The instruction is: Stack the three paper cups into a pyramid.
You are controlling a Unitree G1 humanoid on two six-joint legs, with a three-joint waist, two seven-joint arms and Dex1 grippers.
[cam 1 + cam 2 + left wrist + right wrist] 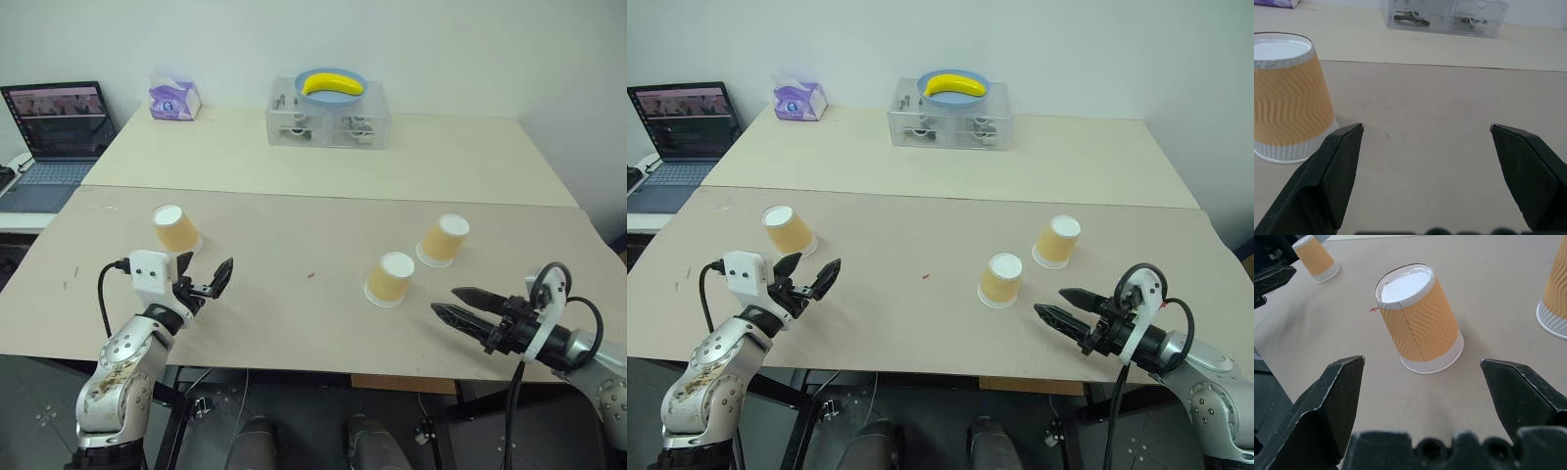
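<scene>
Three paper cups stand apart and upside down on the near table [294, 245], white rims on the surface. The left cup [176, 229] is just beyond and a little left of my left gripper [208, 266], which is open and empty; it shows close beside one finger [1337, 166] as the left cup [1288, 103]. The middle cup [391, 279] stands in front of my open, empty right gripper [445, 301], seen between its fingers as the middle cup [1420, 318] a short way ahead of the tips. The right cup [445, 239] is behind and right of the middle one. No pyramid stands.
A clear drawer box [328, 125] carrying a blue bowl with a banana [332, 84] sits on the far table, with a purple tissue box [174, 98] to its left. A laptop [54, 127] stands open at far left. The table's front edge runs just below both grippers.
</scene>
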